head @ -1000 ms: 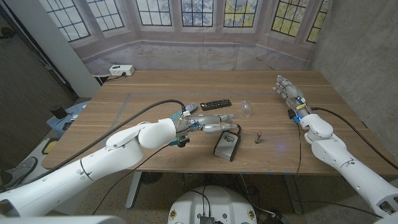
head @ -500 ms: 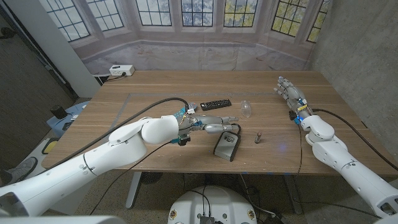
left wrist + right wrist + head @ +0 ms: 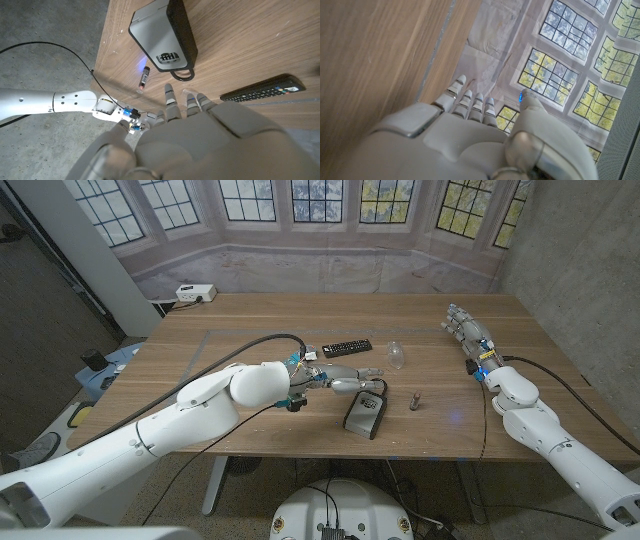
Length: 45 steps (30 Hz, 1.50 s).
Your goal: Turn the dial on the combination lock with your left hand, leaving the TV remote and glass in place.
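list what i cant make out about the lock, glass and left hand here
- Grey box-shaped combination lock: dial digits too small in the head view, blurred in the left wrist view.
- Clear glass: upright or tipped, too small to tell.
- Left hand: nothing unclear about contact; its fingers stop short of the lock.

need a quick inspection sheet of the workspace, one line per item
surface: wooden table, bare wood over most of it
job's things: combination lock lies near the front edge, dials facing up; TV remote and glass lie behind it
clutter: small dark cylinder right of the lock
hands: left hand reaches over the table just behind the lock, fingers extended, holding nothing; right hand waits at the table's right side, fingers apart, empty
cables: black cable runs along the left arm; another follows the right arm
surroundings: power strip at the far left corner; window backdrop behind
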### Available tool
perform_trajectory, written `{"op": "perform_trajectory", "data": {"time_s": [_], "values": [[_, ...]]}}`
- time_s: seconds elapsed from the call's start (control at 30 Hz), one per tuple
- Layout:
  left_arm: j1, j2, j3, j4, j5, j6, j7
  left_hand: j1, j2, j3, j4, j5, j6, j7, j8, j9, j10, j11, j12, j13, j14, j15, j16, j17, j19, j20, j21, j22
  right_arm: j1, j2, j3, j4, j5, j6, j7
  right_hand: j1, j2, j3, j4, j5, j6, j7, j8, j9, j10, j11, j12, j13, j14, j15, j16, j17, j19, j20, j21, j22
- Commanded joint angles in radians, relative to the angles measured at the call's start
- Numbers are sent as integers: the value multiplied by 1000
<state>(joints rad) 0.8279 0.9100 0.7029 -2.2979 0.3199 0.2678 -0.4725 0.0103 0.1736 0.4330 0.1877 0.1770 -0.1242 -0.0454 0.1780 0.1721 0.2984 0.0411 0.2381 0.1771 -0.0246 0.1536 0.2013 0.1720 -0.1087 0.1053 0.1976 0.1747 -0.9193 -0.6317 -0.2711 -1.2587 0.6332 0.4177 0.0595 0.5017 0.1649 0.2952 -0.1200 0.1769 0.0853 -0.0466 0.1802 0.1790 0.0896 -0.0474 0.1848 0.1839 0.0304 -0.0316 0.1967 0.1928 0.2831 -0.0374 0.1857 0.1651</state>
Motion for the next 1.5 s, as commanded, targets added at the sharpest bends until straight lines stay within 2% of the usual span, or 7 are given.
{"op": "perform_trajectory", "data": {"time_s": [0.03,0.27,0.7,1.2,1.5], "values": [[-39,-10,19,1,-3,46,-39,-14,3,9,4,2,0,16,6,3,25,-1,8,2,18,3,7,3,14,3,6,3,17,6,-9,22,-3,3,13,4,-3,6,-3,7,-4,-2,3,2,-3,1,2,4,-7,-46,5,4,-3,-70,1,3],[-67,-18,37,14,-10,70,-66,-17,2,8,5,2,0,22,6,3,41,5,9,3,29,3,8,3,20,4,8,3,26,15,-14,45,-1,8,20,4,-1,7,-4,7,-5,-2,3,2,-4,1,2,4,-7,-45,5,4,-3,-70,1,3],[-110,-24,57,20,-12,72,-93,-23,-2,0,6,1,-2,37,5,3,117,-12,19,4,74,4,15,3,38,3,11,3,35,22,-17,66,0,16,27,5,-1,8,-4,8,-5,-3,4,2,-5,1,3,4,-8,-46,6,4,-4,-70,2,3],[-119,-7,47,-3,-40,84,-102,-23,-1,-6,6,2,20,56,11,3,206,-14,27,6,143,-15,26,2,67,-4,16,3,21,16,-15,47,-3,18,16,5,-1,8,-5,7,-5,-2,5,2,-7,2,3,4,-9,-46,6,4,-4,-70,2,3],[-100,19,34,-32,-39,89,-86,-22,0,-8,6,2,35,66,14,3,236,-21,28,7,162,-23,26,2,89,-5,21,4,24,18,-17,50,-9,27,15,0,-2,7,-3,6,-5,-2,6,2,-7,3,4,4,-8,-45,7,5,-5,-70,2,3]]}}
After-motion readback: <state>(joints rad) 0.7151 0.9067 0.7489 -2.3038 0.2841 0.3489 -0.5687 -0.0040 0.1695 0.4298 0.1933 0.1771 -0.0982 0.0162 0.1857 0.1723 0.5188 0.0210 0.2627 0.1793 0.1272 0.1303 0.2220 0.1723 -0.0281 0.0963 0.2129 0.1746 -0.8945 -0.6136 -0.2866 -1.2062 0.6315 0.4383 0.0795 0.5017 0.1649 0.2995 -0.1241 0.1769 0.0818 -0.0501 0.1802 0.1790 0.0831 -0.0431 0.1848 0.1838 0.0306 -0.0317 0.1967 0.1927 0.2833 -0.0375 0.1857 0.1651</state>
